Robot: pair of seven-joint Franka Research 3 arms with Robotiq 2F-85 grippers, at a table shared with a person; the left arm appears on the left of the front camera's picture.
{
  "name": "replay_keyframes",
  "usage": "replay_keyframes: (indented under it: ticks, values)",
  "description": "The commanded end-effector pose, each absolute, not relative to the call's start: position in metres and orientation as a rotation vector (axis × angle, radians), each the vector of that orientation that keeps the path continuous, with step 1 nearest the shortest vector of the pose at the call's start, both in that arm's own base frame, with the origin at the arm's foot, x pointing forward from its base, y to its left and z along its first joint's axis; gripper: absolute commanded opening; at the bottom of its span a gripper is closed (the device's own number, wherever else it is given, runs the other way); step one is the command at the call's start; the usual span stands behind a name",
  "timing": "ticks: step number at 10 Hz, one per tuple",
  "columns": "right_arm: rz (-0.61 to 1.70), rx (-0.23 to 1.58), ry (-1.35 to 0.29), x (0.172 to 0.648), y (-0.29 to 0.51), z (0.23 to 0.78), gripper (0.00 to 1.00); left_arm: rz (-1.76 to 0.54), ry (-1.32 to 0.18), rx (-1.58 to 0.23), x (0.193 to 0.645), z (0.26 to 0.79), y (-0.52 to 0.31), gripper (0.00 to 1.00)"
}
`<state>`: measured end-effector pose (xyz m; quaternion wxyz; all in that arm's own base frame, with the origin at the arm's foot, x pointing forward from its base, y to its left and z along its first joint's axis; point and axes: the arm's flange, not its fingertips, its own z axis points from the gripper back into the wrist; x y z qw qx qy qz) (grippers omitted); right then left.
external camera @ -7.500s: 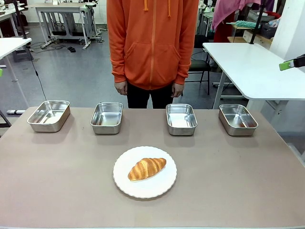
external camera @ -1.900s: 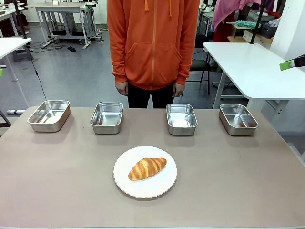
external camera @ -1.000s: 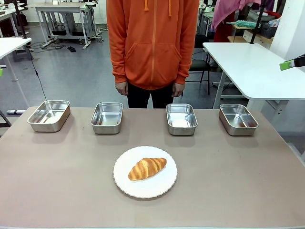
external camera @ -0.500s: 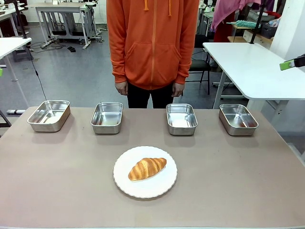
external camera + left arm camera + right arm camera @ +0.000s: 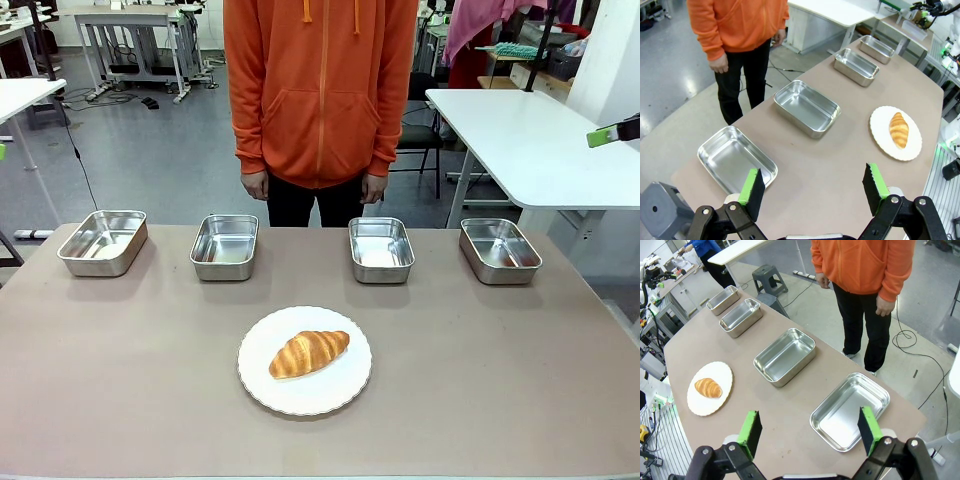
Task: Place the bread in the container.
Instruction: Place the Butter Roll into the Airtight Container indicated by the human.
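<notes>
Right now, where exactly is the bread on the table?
In the front view the bread lies on the white plate at the middle of the table, on the robot's side of the left-middle pan and the right-middle pan.

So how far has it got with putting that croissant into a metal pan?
Nothing is done yet: the croissant lies on the white plate and the four steel pans stand empty. Nothing is in hand: the left gripper and right gripper hang open above the table, holding nothing. Left to do: grasp the croissant, carry it to a pan, release it.
</notes>
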<state>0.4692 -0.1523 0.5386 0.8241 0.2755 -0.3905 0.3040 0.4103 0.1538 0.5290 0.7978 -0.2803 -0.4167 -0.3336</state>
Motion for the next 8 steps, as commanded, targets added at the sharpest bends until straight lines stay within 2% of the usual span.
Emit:
replay_keyframes:
  ticks: [1, 8]
  values:
    - [0.645, 0.579, -0.839, 0.4700, -0.1511, 0.5396, 1.00, -0.716, -0.898, -0.601, 0.4096, 0.5293, 0.1545, 1.00]
    - [0.645, 0.579, -0.839, 0.4700, -0.1511, 0.5396, 1.00, -0.716, -0.898, -0.601, 0.4096, 0.5293, 0.1545, 1.00]
